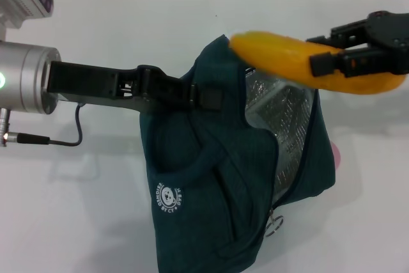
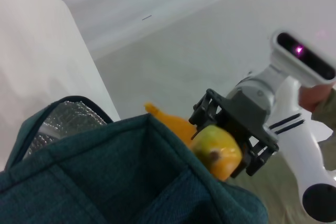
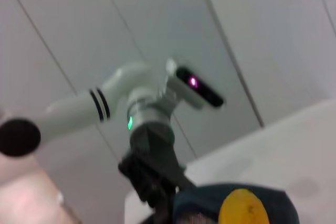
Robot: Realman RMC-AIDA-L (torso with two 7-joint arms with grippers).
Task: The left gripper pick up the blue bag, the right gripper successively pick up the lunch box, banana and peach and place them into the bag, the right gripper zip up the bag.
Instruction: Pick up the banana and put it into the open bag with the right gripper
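- Above the bag's open mouth, the right gripper (image 1: 348,55) is clenching the banana (image 1: 300,62) around its middle and holding it level, clear of the fabric.
- Across from it, the left gripper (image 1: 192,96) is pinching the top rim of the blue bag (image 1: 211,209), holding it up so the silver foil lining (image 1: 287,119) is facing the banana.
- Judging by this, the banana step is in hand; the next move is calling for lowering and tilting the long fruit so its tip is passing inside the rim before the fingers are letting go.
- Inside the bag, only foil is showing; the lunch box is possibly lying deeper, but the contents are hidden.
- Behind the bag's right edge, the peach (image 1: 337,155) is peeking out on the table (image 1: 96,222), waiting its turn.
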